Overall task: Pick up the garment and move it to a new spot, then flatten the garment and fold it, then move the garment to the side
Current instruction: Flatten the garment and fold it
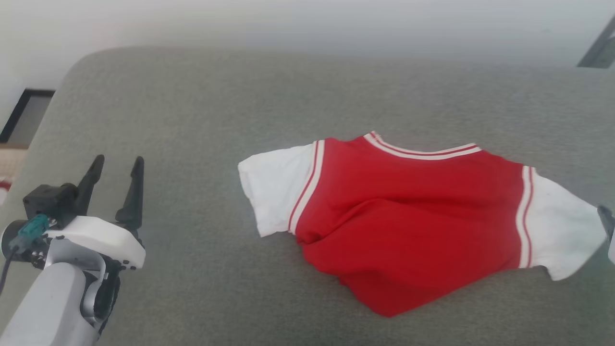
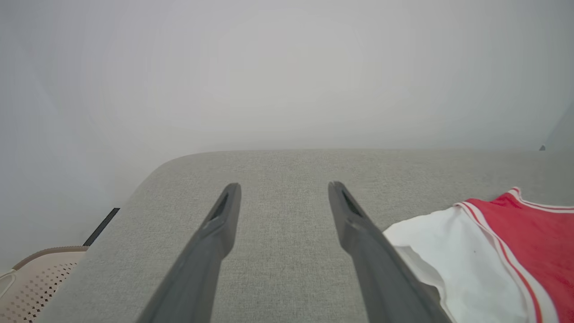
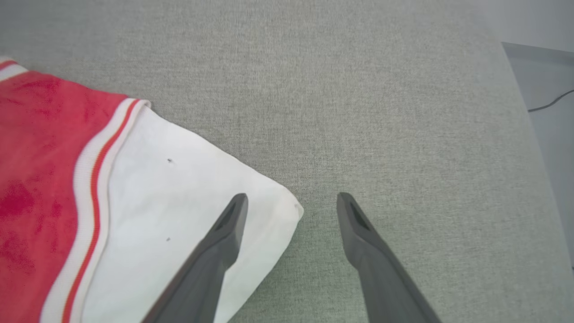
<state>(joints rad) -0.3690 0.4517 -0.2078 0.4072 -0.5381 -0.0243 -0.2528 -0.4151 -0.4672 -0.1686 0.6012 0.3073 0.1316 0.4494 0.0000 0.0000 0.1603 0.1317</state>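
One garment [image 1: 408,216], red-white striped trim

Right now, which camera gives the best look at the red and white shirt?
The head view: the whole garment lies in it, both white sleeves, striped collar and rumpled red body. The left wrist view catches one sleeve and some red at its right edge; the right wrist view shows the other sleeve close up.

Soft, even light, with haze beyond the cushion
Diffuse light is washing evenly over the grey cushion [image 1: 192,120], and the garment [image 1: 408,216] is casting only a thin shadow along its near hem. Behind the garment the wall [image 2: 287,67] is dissolving into pale blur.
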